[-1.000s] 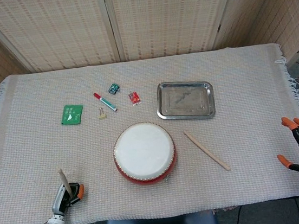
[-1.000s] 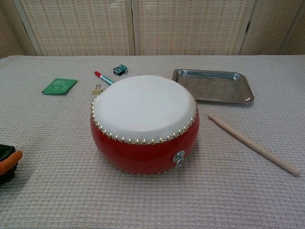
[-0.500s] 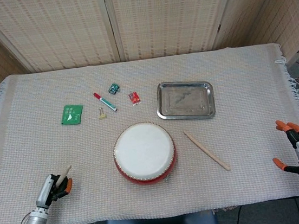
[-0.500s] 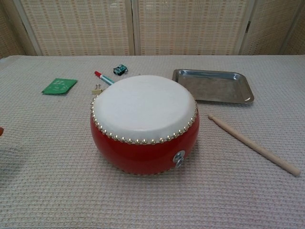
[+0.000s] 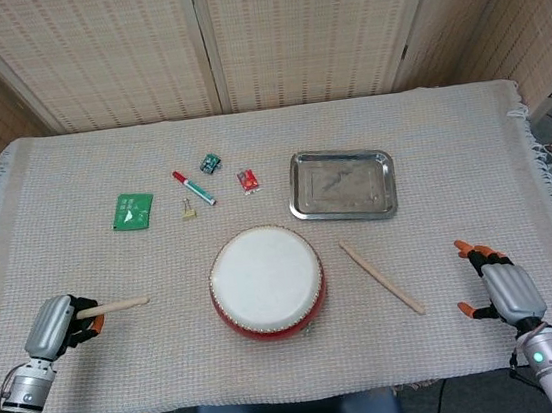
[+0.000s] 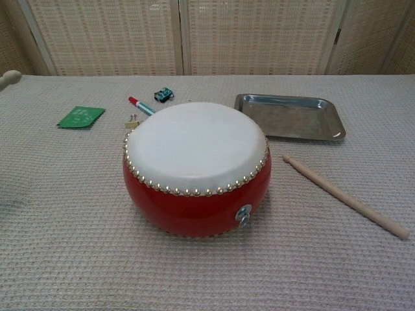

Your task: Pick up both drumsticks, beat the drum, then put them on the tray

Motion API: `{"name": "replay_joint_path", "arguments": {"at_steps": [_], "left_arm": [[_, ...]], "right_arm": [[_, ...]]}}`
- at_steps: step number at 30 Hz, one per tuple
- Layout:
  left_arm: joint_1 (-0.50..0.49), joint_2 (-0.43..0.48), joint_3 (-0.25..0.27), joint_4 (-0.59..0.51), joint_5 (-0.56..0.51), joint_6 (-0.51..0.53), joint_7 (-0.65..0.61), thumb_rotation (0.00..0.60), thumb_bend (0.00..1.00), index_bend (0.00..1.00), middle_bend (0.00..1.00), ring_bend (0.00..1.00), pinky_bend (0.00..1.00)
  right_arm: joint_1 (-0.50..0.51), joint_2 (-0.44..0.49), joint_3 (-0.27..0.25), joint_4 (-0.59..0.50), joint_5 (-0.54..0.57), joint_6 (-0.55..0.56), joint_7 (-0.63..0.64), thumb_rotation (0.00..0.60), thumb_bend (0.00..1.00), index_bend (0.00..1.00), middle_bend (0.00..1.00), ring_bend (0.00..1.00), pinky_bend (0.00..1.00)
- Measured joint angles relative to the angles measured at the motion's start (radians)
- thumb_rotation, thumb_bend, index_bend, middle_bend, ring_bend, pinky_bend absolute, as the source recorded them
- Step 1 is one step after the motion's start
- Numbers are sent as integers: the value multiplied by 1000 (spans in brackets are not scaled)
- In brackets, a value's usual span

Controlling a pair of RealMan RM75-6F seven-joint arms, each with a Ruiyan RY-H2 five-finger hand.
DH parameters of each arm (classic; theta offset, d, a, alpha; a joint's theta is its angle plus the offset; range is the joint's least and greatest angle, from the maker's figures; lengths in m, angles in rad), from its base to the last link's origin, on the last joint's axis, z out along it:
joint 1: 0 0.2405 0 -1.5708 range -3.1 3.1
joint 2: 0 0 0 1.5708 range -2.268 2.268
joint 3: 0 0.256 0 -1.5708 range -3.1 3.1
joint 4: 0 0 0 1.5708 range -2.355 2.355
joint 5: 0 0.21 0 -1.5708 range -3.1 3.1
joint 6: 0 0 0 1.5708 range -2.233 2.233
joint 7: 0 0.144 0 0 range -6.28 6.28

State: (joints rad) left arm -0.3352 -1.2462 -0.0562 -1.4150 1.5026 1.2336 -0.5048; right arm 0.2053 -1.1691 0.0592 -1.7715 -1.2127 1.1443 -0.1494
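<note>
A red drum (image 5: 266,280) (image 6: 196,166) with a white skin sits at the table's front middle. My left hand (image 5: 57,325) grips one wooden drumstick (image 5: 119,306) at the front left, its shaft pointing right toward the drum; only the stick's tip (image 6: 9,77) shows in the chest view. The other drumstick (image 5: 381,276) (image 6: 345,196) lies on the cloth just right of the drum. My right hand (image 5: 498,285) hovers open at the front right, apart from that stick. The steel tray (image 5: 342,184) (image 6: 289,116) lies empty behind it.
A green card (image 5: 131,210), a red-capped marker (image 5: 193,187), a small clip (image 5: 189,210) and two small toys (image 5: 210,163) (image 5: 247,179) lie at the back left on the woven cloth. Folding screens stand behind the table.
My left hand has moved left and turned the drumstick from upright to lying level, pointing right. My right hand has come in from the table's right edge toward the loose drumstick.
</note>
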Motion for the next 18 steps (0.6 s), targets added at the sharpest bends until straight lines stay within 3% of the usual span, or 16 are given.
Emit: {"name": "replay_joint_path", "arguments": {"at_steps": [11,18], "left_arm": [[-2,8,-7,-6,-19,9,114,600,758,1000,1000,1000,1000],[0,5,-3,12,-23,7,94,600,757,1000,1000,1000,1000]], "right_arm": [[106,-276,37,186,84,-61,-140,600,153,102,177,21,176],[143,-351,44,228,78,-79,-144,600,153,114,177,21,175]]}}
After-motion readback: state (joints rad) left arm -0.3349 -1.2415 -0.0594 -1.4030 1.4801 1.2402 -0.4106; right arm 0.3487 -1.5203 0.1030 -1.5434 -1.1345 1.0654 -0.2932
